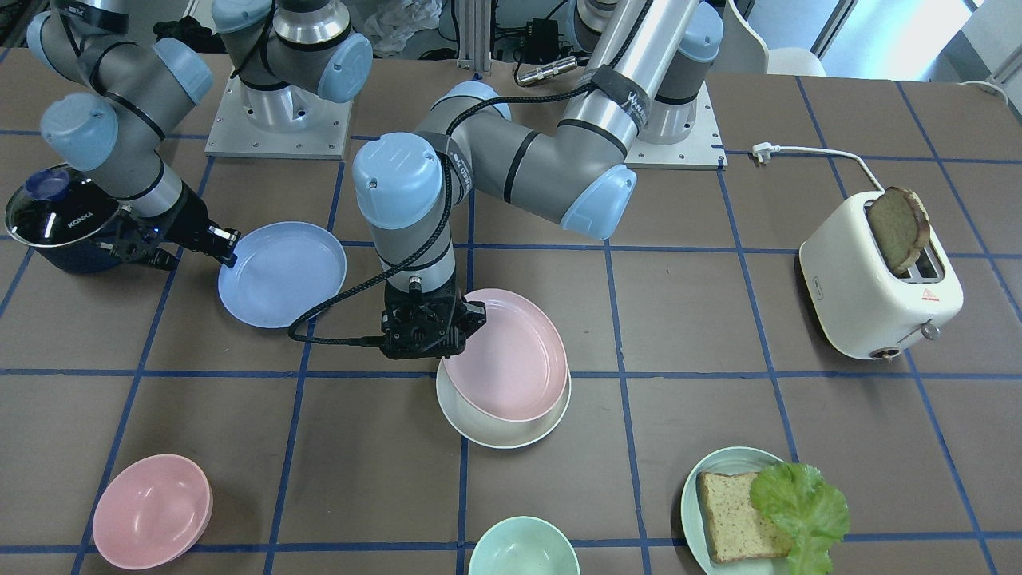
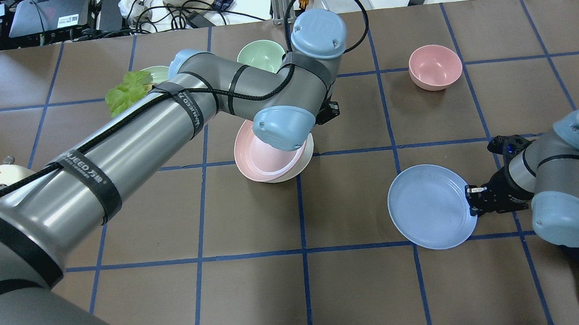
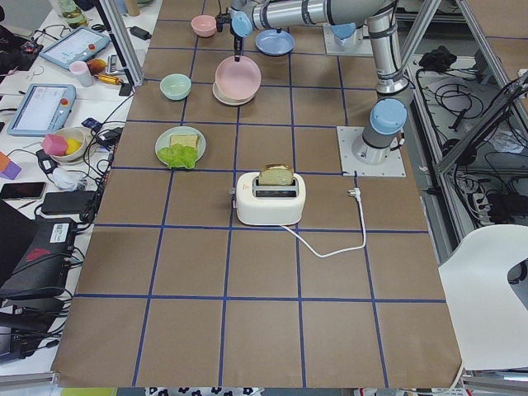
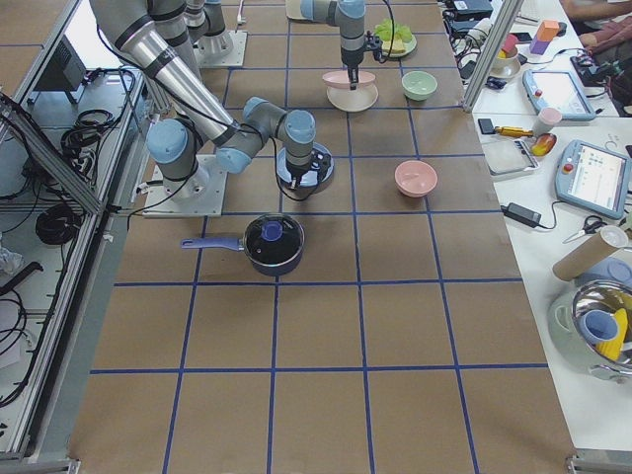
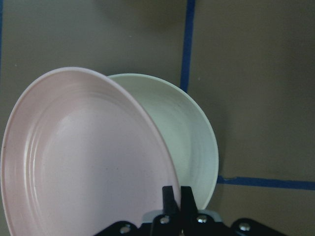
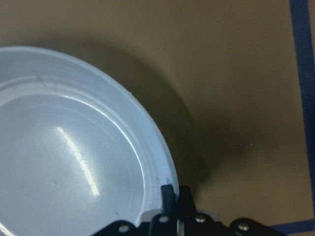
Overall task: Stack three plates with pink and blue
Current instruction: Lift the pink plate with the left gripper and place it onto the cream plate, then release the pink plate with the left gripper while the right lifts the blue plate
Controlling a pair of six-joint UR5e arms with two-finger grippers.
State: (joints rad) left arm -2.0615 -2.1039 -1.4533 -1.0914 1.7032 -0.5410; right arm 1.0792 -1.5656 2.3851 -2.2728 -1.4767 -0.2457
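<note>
My left gripper is shut on the rim of the pink plate and holds it tilted just over the cream-white plate on the table. The left wrist view shows the pink plate overlapping the cream-white plate, with the fingers pinched on its rim. My right gripper is shut on the rim of the light blue plate. In the right wrist view the blue plate casts a shadow on the table under its held edge. The overhead view shows the blue plate well right of the pink plate.
A small pink bowl and a green bowl sit near the operators' edge. A pale green plate holds bread and lettuce. A white toaster with toast stands on my left side. A dark lidded pot sits beside my right arm.
</note>
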